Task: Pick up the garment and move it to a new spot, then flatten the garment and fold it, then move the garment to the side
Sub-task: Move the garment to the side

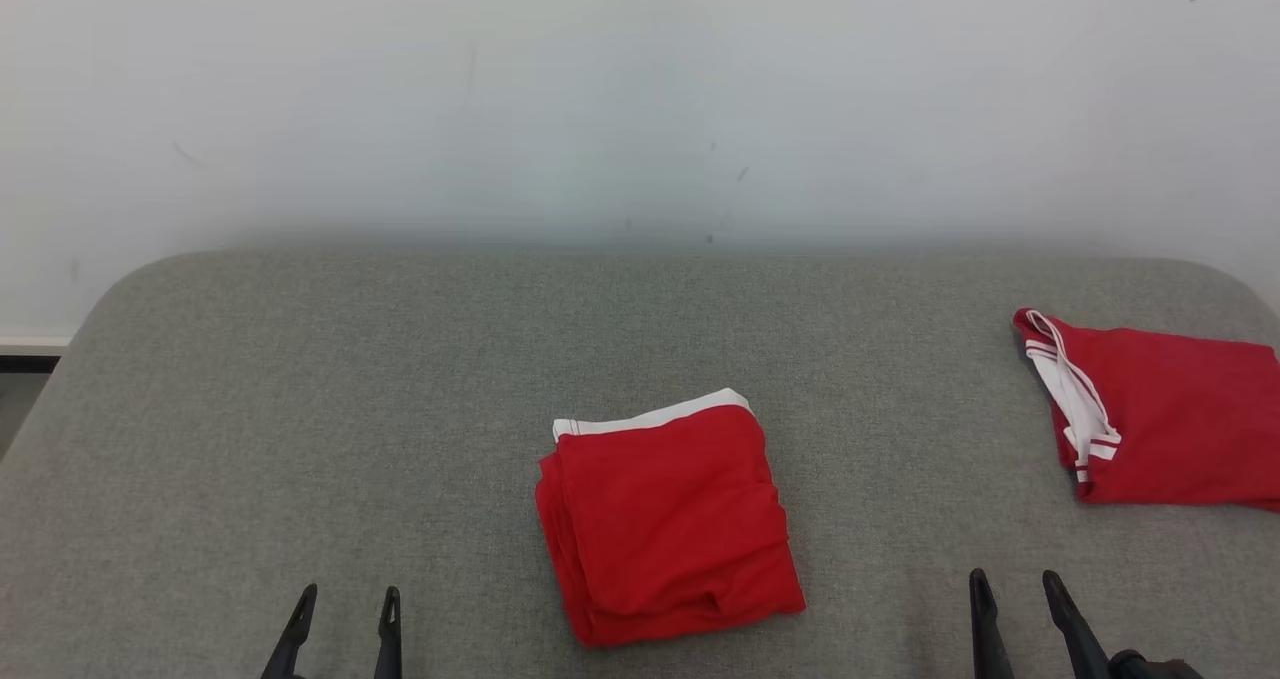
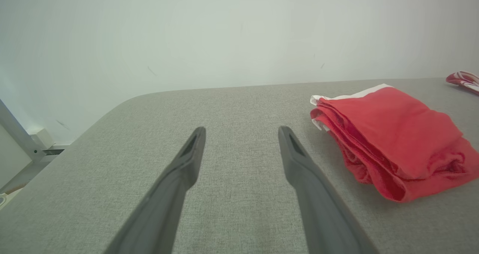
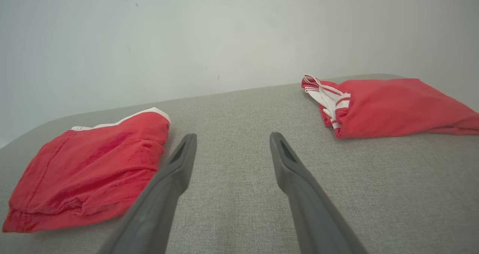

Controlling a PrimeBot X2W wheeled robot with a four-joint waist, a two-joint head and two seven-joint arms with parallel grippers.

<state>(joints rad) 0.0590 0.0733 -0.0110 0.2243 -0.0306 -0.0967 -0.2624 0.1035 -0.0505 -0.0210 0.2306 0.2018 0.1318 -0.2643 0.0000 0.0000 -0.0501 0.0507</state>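
Surface bears folded garment between left tool and right tool (parted).

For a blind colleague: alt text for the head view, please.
A folded red garment with a white band lies centred on a grey padded table; a second red garment lies far right. Below, the left gripper and right gripper are open and empty.
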